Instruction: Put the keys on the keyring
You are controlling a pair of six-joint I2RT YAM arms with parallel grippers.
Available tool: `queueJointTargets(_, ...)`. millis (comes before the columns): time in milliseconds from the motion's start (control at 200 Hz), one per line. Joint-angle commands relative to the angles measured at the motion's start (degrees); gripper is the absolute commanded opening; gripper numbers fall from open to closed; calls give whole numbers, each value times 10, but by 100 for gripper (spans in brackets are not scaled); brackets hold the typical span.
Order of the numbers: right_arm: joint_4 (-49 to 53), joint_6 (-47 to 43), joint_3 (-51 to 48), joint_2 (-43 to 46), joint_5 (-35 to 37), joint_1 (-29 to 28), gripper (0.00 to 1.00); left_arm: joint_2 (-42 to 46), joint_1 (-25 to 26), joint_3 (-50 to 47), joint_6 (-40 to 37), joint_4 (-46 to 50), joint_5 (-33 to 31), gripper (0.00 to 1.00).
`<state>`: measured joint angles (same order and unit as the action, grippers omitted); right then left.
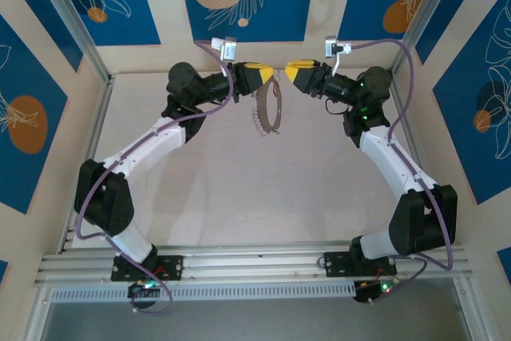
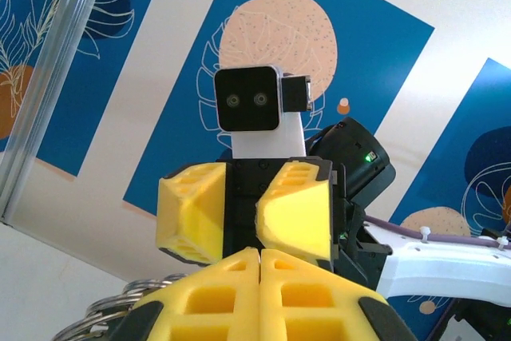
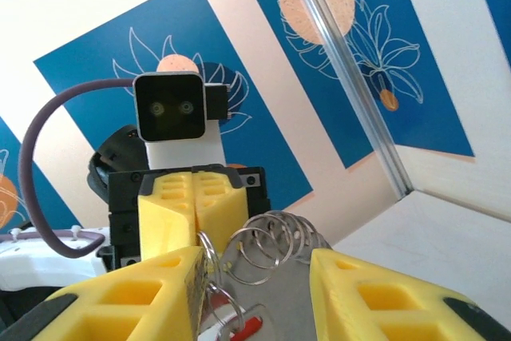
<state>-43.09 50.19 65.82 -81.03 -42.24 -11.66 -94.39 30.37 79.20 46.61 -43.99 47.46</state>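
- Left gripper (image 1: pixel 267 75): raised over the far edge of the table (image 1: pixel 239 197), pointing right. Its yellow fingers (image 2: pixel 207 293) are pressed fully together.
- Keyring (image 1: pixel 267 109): pinched at its top by the left gripper. It hangs down as a broad grey-brown loop with wire coils along its side in the gap between the two grippers. In the right wrist view its coiled links are seen just below the left gripper's tips.
- Key (image 3: pixel 249 327): only a sliver of red head is seen, low in the right wrist view, beneath the coils and among the links. The blade is not made out. Whether the key is threaded onto the keyring cannot be told.
- Right gripper (image 1: pixel 289 72): held level with the left one, tip facing tip, a small gap between them. Its jaws are partly open and nothing is gripped. The coils are framed between its fingers (image 3: pixel 383 293). Contact with the near finger cannot be judged.
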Motion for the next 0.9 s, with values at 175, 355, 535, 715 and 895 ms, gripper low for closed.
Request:
queueJointTargets(175,-29,3,14,-19,-3,-26,39,-4,7,13,12,-45,-6,0)
queueJointTargets(355,-30,4,19,-24,-5,-28,30,-5,6,14,13,-46,-4,0)
queueJointTargets(535,-34,5,21,-23,-9,-28,9,-6,6,14,14,-48,-3,0)
queueJointTargets(715,-37,7,26,-20,-21,-27,0,-10,6,16,17,-48,2,0)
queueJointTargets(895,-27,2,36,-18,-32,-23,0,-11,6,17,17,-44,4,0)
